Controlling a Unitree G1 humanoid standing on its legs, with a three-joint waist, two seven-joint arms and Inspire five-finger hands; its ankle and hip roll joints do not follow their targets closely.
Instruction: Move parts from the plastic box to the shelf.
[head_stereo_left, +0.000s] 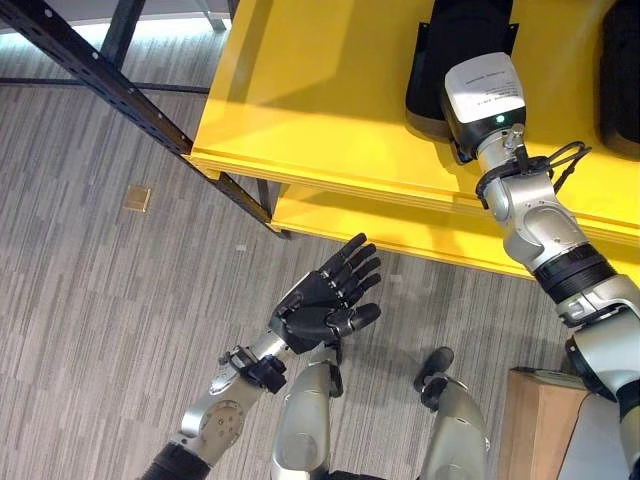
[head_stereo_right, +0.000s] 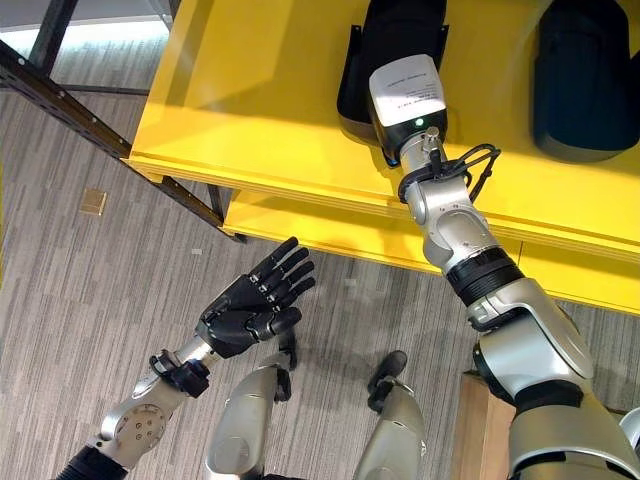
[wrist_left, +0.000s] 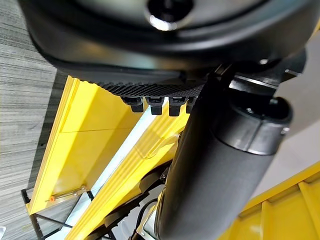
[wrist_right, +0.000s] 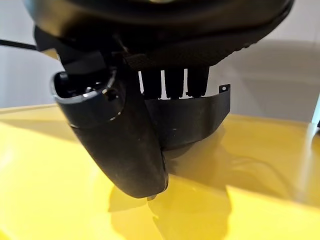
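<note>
Right hand on part, top shelf.
Right hand (wrist_right: 120, 135) grips a black part (head_stereo_right: 385, 50) resting on the yellow shelf (head_stereo_right: 260, 90) at 12 o'clock; left hand (head_stereo_left: 325, 300) spread, empty, over floor at 7 o'clock.

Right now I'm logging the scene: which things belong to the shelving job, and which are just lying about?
Job:
yellow shelf
black part at the right hand
second black part on the shelf
left hand, open, empty

Lying about:
wooden box
brass floor plate

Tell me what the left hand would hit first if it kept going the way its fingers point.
Probably the front edge of the yellow shelf: the open left hand points up toward it over bare floor, though depth is unclear.
</note>
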